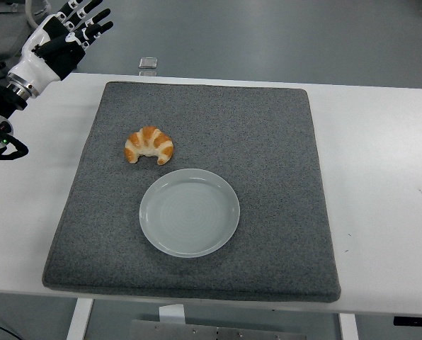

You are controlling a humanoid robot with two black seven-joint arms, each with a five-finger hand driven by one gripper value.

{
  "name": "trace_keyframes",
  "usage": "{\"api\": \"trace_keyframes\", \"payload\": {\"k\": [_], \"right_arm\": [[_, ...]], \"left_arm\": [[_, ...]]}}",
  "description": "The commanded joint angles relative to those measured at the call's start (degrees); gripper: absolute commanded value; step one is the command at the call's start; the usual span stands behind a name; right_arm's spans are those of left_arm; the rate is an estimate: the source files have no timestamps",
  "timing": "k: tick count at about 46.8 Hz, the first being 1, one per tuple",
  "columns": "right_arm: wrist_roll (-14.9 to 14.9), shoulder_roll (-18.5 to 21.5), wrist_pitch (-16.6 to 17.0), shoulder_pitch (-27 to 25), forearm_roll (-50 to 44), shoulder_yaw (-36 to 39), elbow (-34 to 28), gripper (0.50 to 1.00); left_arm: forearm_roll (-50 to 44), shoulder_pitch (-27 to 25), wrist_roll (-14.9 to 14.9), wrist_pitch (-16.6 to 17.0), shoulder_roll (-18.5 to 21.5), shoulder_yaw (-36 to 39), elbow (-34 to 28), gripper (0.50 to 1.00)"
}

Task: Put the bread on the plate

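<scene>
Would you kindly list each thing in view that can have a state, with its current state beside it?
croissant: lying on the grey mat, just beyond the plate, not held
plate: upright on the mat, empty
grey mat: flat on the white table
left hand: raised at the table's far left corner, fingers spread, holding nothing
small clear object: at the table's far edge; what it is cannot be told

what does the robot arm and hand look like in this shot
Only the left hand shows: black fingers with white segments at the joints, a white shell over the back of the hand and a silver wrist ring. The black arm behind it carries a small green light.
</scene>
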Motion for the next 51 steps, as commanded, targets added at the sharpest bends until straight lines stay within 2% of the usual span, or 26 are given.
{"api": "trace_keyframes", "payload": {"k": [1, 7, 13, 21, 27, 34, 39, 46, 51], "right_arm": [[0.0, 0.0, 0.0, 0.0, 0.0, -0.1, 0.0, 0.930], [0.0, 0.0, 0.0, 0.0, 0.0, -0.1, 0.0, 0.930], [0.0, 0.0, 0.0, 0.0, 0.0, 0.0, 0.0, 0.930], [0.0, 0.0, 0.0, 0.0, 0.0, -0.1, 0.0, 0.930], [0.0, 0.0, 0.0, 0.0, 0.0, 0.0, 0.0, 0.930], [0.0, 0.0, 0.0, 0.0, 0.0, 0.0, 0.0, 0.930], [0.0, 0.0, 0.0, 0.0, 0.0, 0.0, 0.0, 0.930], [0.0, 0.0, 0.0, 0.0, 0.0, -0.1, 0.0, 0.930], [0.0, 0.0, 0.0, 0.0, 0.0, 0.0, 0.0, 0.930]], "left_arm": [[0.1, -2.1, 1.5, 0.0, 1.6, 1.0, 0.0, 0.990], [0.1, -7.3, 4.8, 1.1, 2.8, 5.9, 0.2, 0.990], [0.3, -13.2, 6.4, 2.7, 4.2, 12.1, 0.1, 0.990], [2.4, -22.2, 6.7, 2.9, 4.9, 22.1, -0.3, 0.990], [8.5, -29.5, 6.7, 2.8, 5.2, 30.0, -1.0, 0.990], [19.4, -35.8, 6.7, 2.7, 7.2, 31.8, -2.5, 0.990], [27.9, -38.1, 6.7, 2.7, 9.9, 31.8, -7.2, 0.990], [37.4, -37.5, 6.7, 3.1, 13.6, 31.9, -15.6, 0.988], [43.1, -34.8, 6.7, 6.5, 15.5, 32.1, -20.5, 0.988]]}}
